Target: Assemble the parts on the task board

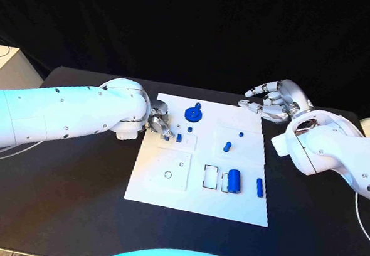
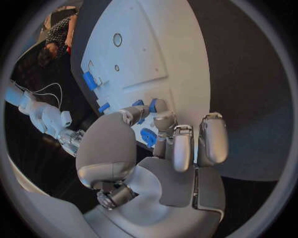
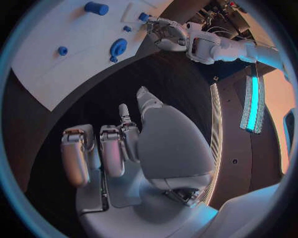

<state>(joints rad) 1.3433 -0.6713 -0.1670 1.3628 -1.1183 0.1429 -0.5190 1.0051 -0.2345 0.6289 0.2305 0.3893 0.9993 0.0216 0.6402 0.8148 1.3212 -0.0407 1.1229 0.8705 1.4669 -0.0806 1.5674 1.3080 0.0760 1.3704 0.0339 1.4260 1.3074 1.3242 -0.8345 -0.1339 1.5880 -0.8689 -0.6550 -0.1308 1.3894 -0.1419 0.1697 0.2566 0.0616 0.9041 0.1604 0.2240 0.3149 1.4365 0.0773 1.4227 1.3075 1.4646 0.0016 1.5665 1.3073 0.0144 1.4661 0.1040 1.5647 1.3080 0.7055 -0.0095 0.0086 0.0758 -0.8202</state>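
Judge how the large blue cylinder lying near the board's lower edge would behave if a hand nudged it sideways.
The large blue cylinder lies on its side on the flat white board, so it would probably roll. It looks smooth and rigid, possibly slippery between metal fingers. It appears solid, so likely not fragile.

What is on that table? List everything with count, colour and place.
table: one, black, under everything.
task board: one, white, middle of the table.
wheel-shaped part: one, blue, far end of the board.
small pegs: about four, blue, across the board's far half.
thick cylinder: one, blue, near right part of the board.
thin rod: one, blue, beside the cylinder, toward the board's right edge.
left hand: one, silver, fingers at the board's left edge near a small peg; whether it holds one is unclear.
right hand: one, silver, holds nothing, by the board's far right corner.
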